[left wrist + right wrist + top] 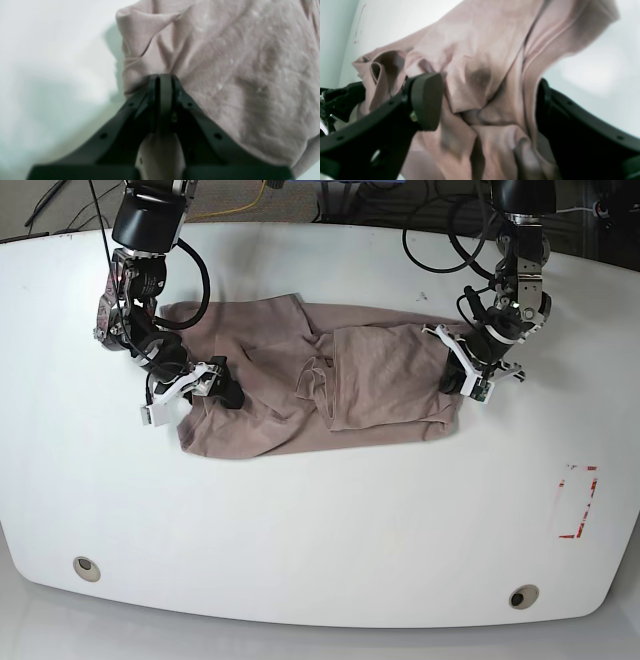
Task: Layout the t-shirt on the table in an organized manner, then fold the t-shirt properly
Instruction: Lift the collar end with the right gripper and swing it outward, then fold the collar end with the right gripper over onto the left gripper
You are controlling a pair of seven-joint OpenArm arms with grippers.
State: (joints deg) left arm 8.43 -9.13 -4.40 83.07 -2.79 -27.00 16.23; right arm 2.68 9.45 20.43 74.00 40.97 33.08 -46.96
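While the single t-shirt (320, 385) lay crumpled across the middle of the white worktop (320, 520), the left gripper (162, 80) had its jaws pinched tight on a fold at the cloth's edge. The right gripper (490, 100) held its jaws wide, with bunched fabric between them. Two grommet holes (87, 567) and one red tape rectangle (578, 500) marked the surface. No print or readable writing showed.

A plain dusty mauve-brown t-shirt (330, 385) with no print lies on a white table (320, 520) marked by a red tape rectangle (578, 500).
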